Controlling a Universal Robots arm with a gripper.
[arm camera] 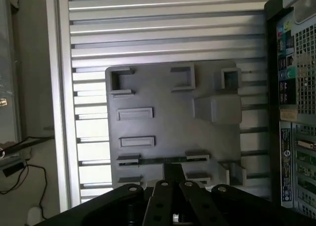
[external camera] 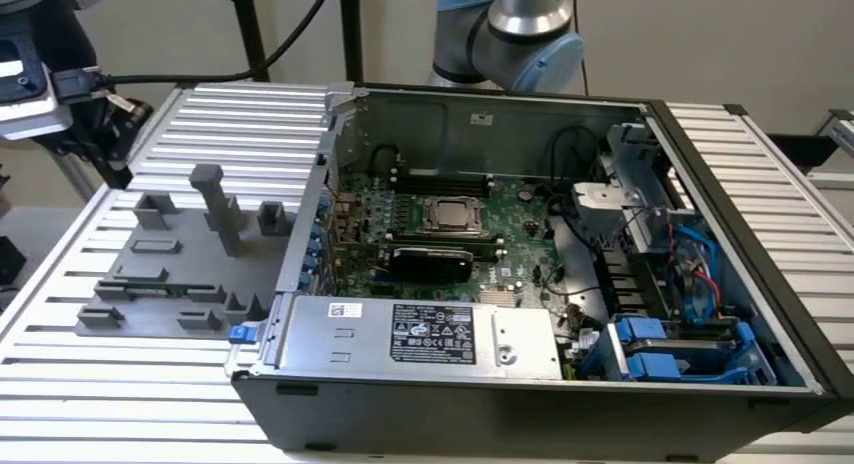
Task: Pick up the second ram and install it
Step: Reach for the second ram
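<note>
Second ram (arm camera: 157, 161) lay flat in the grey fixture plate (arm camera: 168, 122) — a slim green strip bridging two small holders near one edge of the plate. The plate rested on the slatted metal surface (external camera: 80, 384), just beside the open computer case (external camera: 507, 114) with its motherboard (external camera: 467, 199). The tool (arm camera: 174, 170) hung above the strip — its fingers pressed together, pinching nothing.

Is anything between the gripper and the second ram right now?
Nothing visible. The gripper lines up with the ram at its middle. The ram lies bare in the grey fixture holders, outside the case.
</note>
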